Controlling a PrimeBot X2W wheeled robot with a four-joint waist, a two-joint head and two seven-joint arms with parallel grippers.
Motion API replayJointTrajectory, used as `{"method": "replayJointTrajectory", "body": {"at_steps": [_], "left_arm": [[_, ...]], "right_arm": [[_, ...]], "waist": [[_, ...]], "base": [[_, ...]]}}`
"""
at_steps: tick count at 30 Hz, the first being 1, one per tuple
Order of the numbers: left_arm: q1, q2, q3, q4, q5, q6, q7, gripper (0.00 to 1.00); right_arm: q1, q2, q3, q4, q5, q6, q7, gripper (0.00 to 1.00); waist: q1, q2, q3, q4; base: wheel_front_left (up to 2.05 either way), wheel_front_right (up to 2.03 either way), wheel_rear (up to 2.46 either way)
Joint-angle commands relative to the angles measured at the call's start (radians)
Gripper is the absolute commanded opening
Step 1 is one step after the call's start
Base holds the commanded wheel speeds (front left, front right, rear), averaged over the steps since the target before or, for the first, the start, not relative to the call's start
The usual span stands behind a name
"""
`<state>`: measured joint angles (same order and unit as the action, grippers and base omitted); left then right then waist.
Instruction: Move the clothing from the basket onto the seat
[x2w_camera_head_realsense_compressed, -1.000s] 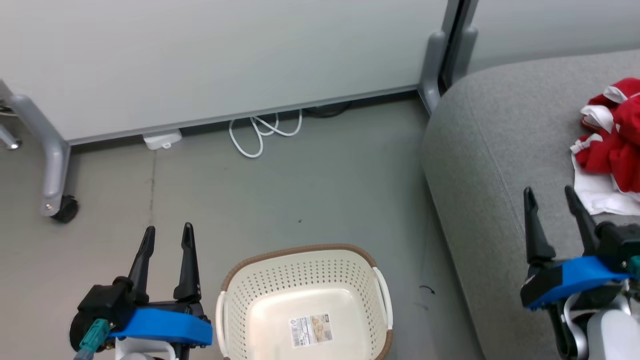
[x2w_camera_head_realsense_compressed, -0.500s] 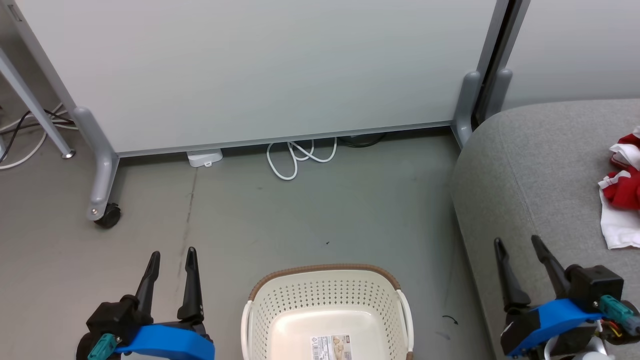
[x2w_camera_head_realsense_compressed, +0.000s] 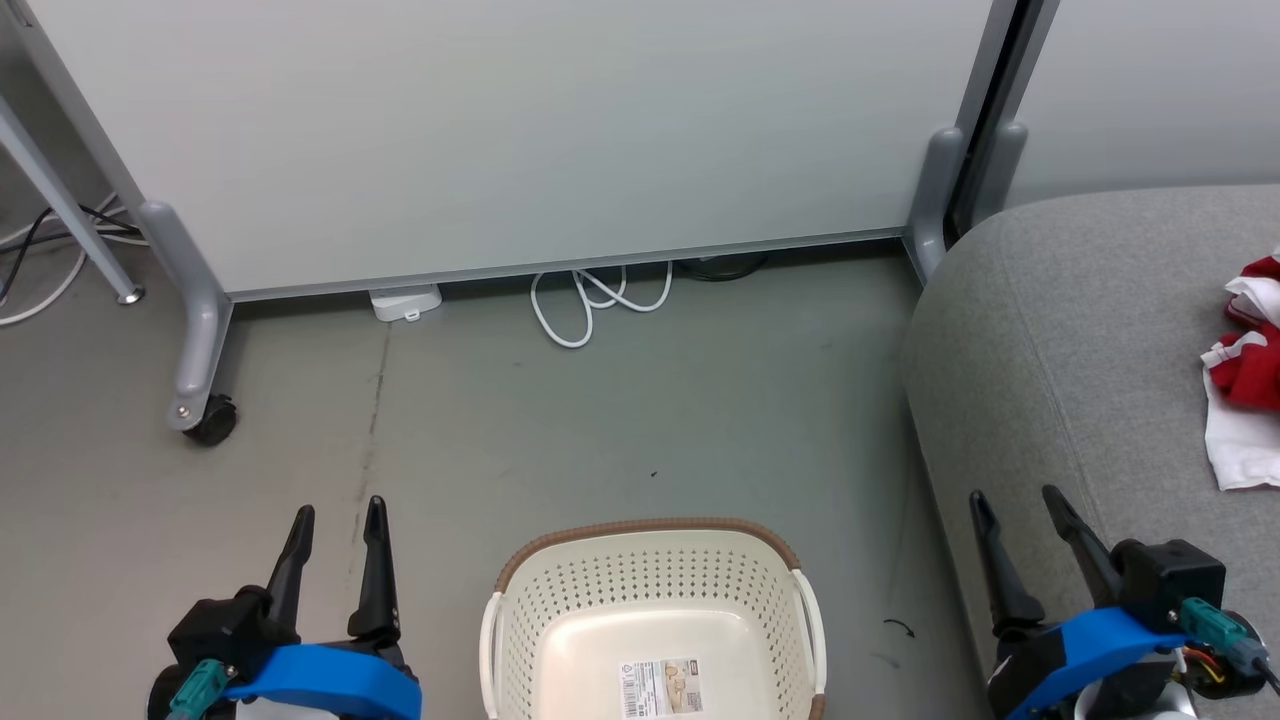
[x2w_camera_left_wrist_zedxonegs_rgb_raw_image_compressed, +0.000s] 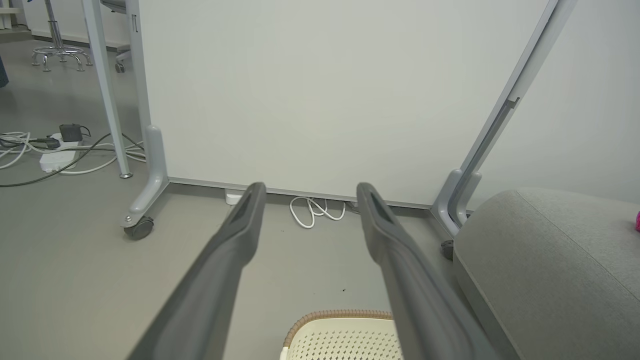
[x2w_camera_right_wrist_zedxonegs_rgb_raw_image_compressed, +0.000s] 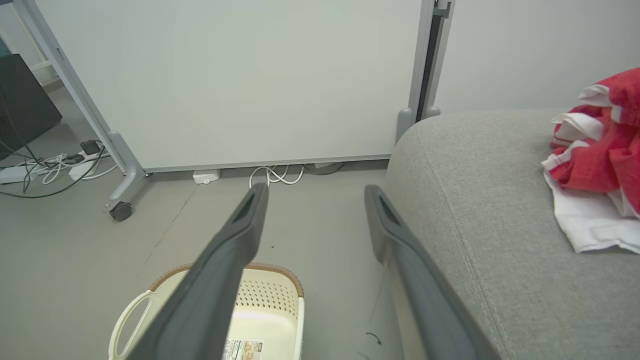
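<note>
Left of the basket (x2w_camera_head_realsense_compressed: 650, 528), the left gripper (x2w_camera_head_realsense_compressed: 340, 508) hangs over the bare floor with its two dark fingers spread apart and nothing between them. The basket itself holds no fabric: its pale bottom and the label stuck there lie in plain sight. Right of the basket, the right gripper (x2w_camera_head_realsense_compressed: 1012, 497) is also spread wide and empty, at the near edge of the seat (x2w_camera_head_realsense_compressed: 1080, 330). Farther right of the basket, the clothing (x2w_camera_head_realsense_compressed: 1250, 370) lies in a red and white heap on the seat.

I judge the task not done: the clothing is still left to lift, though both arms look parked.

Against the frame a second ago, the whole head view has shifted, so the camera has turned. The basket sits lower and further right in the picture, and less of the clothing shows. Beyond that shift, the right gripper has drawn away from the heap, which it then almost touched. The left gripper keeps its place beside the basket
</note>
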<state>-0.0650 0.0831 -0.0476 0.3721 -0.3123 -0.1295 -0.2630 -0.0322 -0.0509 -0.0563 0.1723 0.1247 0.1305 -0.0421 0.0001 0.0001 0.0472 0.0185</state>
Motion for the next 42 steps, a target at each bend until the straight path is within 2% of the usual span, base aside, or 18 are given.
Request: {"method": "replayJointTrajectory", "body": {"at_steps": [1,16,17,29,42], "left_arm": [[-0.014,0.006,-0.002,0.002,-0.001,-0.001,-0.003,1.00],[-0.009,0.007,-0.001,0.005,-0.005,-0.001,-0.003,1.00],[-0.002,0.004,-0.001,0.005,-0.005,0.000,0.000,0.00],[0.081,-0.026,-0.001,0.103,-0.007,0.000,0.008,0.00],[0.061,-0.027,0.025,0.068,-0.210,0.000,0.066,0.00]], "right_arm": [[-0.006,0.001,0.002,0.003,0.007,0.001,-0.004,1.00],[-0.015,0.001,0.008,0.014,0.010,0.000,-0.011,1.00],[-0.006,0.000,0.008,0.013,0.007,0.000,-0.011,0.00],[0.026,0.006,0.008,0.123,0.011,0.000,-0.011,0.00],[0.009,0.005,-0.003,0.117,0.243,0.000,0.016,0.00]], "waist": [[-0.0001,-0.0001,0.001,0.000],[-0.0001,-0.0001,0.003,-0.002],[0.0000,-0.0001,0.003,-0.002],[0.0000,-0.0001,0.003,-0.002],[0.0000,-0.0001,-0.001,-0.004]], "base": [[0.00,0.00,0.00],[0.00,0.00,0.00],[0.00,0.00,0.00],[0.00,0.00,0.00],[0.00,0.00,0.00]]}}
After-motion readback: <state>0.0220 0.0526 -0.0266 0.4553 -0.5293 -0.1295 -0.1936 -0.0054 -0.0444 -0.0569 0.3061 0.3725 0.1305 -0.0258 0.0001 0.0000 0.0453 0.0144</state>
